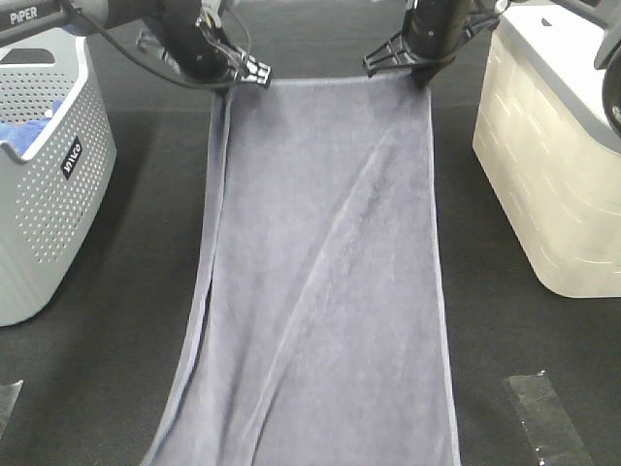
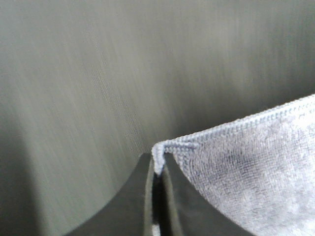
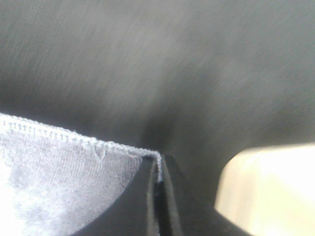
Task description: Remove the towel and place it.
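Two corners are all that hold this load, so judge the risks from the biggest piece down. The towel (image 1: 325, 282) lies stretched along the dark table (image 1: 126, 320) between the grey perforated basket (image 1: 49, 184) and the cream basket (image 1: 553, 175). Its far edge is held at both ends and its near end runs out of the overhead view. Most of its length rests on the table, so if you pull or lift quickly the drag will likely work against a very small grip.

Its left long edge is folded over on itself and a diagonal crease crosses the middle. If you move one arm ahead of the other, expect the cloth to skew and that fold to grow.

Both baskets stand near the towel's sides. A sideways swing could brush a hanging edge against a rim and snag it.

Your left gripper (image 2: 157, 162) is closed almost flat, with only the stitched corner hem showing between its jaws. Your right gripper (image 3: 158, 164) is the same, nipping just the tip of the other corner. With so little cloth in either pinch, a slip at one corner is the likeliest failure.
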Controlling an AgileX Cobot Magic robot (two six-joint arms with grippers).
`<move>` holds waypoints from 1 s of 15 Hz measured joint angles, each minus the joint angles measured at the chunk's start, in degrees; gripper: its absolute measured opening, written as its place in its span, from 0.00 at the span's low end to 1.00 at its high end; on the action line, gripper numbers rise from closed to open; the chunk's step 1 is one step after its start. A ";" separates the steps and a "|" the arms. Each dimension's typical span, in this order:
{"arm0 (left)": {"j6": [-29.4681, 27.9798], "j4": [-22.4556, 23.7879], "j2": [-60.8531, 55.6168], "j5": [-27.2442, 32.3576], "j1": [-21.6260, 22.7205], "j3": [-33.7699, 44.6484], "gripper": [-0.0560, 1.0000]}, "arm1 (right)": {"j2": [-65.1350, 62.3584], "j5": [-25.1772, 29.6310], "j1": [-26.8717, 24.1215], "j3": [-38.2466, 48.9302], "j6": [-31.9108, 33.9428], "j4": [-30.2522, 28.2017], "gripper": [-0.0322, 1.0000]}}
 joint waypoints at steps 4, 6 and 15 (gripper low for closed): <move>0.11 6.36 0.40 -8.94 0.11 0.00 0.06 | 0.00 -5.67 0.17 0.00 4.41 -5.56 0.03; 0.11 6.82 0.97 -12.89 0.74 0.00 0.06 | 0.00 -8.77 0.17 0.00 6.02 -8.08 0.03; -0.06 6.42 5.50 -25.15 2.86 0.00 0.06 | 0.00 -21.08 0.17 0.00 10.03 -16.96 0.03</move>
